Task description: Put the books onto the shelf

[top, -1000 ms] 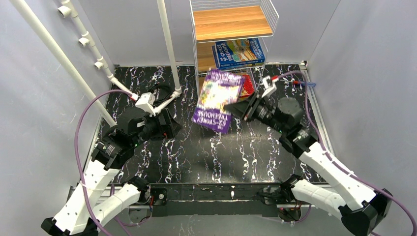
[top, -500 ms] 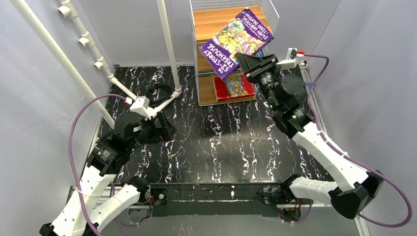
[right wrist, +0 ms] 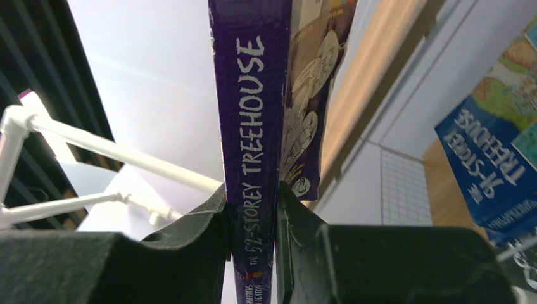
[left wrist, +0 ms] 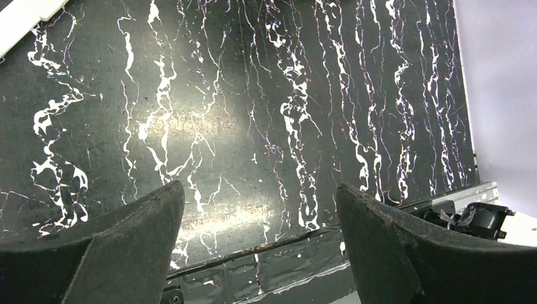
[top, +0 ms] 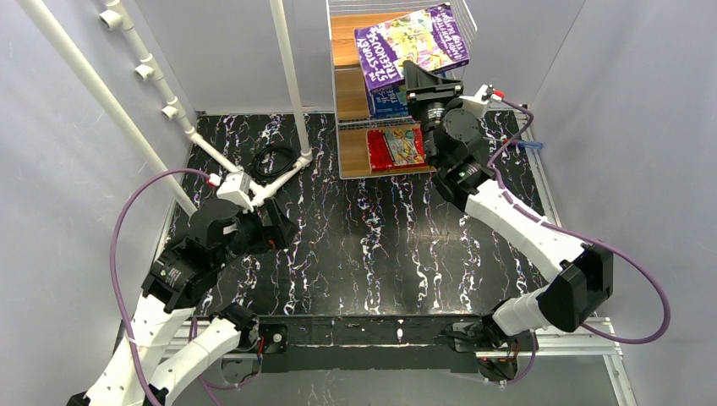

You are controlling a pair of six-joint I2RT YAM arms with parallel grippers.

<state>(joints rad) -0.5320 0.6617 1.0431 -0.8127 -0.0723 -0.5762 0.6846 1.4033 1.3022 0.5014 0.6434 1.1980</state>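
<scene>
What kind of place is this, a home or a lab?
Probably a robot test cell: grey walls box in a black marbled tabletop, left arm and right arm bolted at its near edge, wire shelf at the back.

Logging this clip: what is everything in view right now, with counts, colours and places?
purple book: one, purple, held at the shelf's top board
blue book: one, blue, middle board
red book: one, red, bottom board
shelf: one, white wire, brown boards, far edge
pipe frame: one, white, far left
cable coil: one, black, by the pipe frame
table: one, black, white veining
left tool: one, black, open above bare table
right tool: one, black, shut on the purple book
</scene>
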